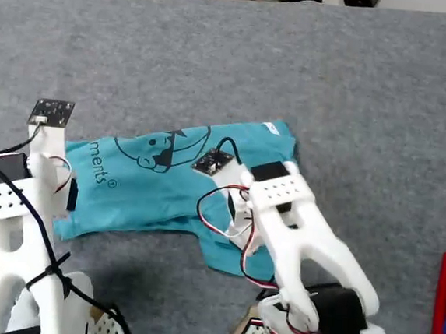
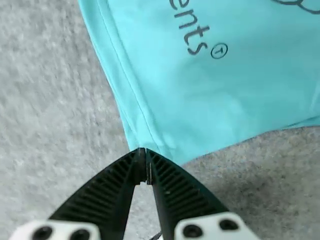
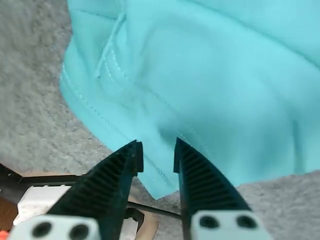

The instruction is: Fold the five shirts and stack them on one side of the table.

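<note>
Overhead, you have the teal shirt (image 1: 167,185) spread print-up on the grey table (image 1: 371,86), with the left arm (image 1: 5,203) at one end and the right arm (image 1: 303,236) over the other. From the left wrist, your left gripper (image 2: 143,157) has its jaws pressed together, tips right at the shirt's hemmed corner; you cannot tell whether cloth is caught between them. From the right wrist, your right gripper (image 3: 156,150) stands narrowly parted, the shirt's stitched edge just beyond and between the tips.
</note>
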You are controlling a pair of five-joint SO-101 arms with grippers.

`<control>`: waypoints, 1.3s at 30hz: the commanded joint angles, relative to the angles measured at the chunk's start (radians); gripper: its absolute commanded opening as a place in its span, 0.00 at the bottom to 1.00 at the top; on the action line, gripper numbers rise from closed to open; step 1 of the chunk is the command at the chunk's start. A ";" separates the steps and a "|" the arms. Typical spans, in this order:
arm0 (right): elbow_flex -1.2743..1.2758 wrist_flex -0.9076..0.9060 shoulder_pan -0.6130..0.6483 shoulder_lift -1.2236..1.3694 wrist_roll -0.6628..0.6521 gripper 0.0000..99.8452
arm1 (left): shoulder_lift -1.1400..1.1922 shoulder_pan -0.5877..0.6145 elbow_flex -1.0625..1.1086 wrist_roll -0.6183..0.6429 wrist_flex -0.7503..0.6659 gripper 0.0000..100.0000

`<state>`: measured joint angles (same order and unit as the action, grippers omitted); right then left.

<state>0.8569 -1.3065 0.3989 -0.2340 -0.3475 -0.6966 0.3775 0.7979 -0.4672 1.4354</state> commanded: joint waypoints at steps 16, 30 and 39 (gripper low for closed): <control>-0.004 0.160 0.008 0.220 -0.006 0.02 | -0.030 -0.002 0.006 0.009 0.026 0.02; 0.004 0.048 0.012 0.012 0.077 0.01 | -0.031 -0.002 0.002 0.005 0.026 0.02; 0.004 -0.101 0.012 -0.193 0.078 0.01 | -0.028 -0.002 0.006 0.005 0.025 0.02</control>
<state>0.8600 -1.3602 0.3974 -0.3491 -0.2785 -0.7027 0.3775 0.8040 -0.4611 1.4538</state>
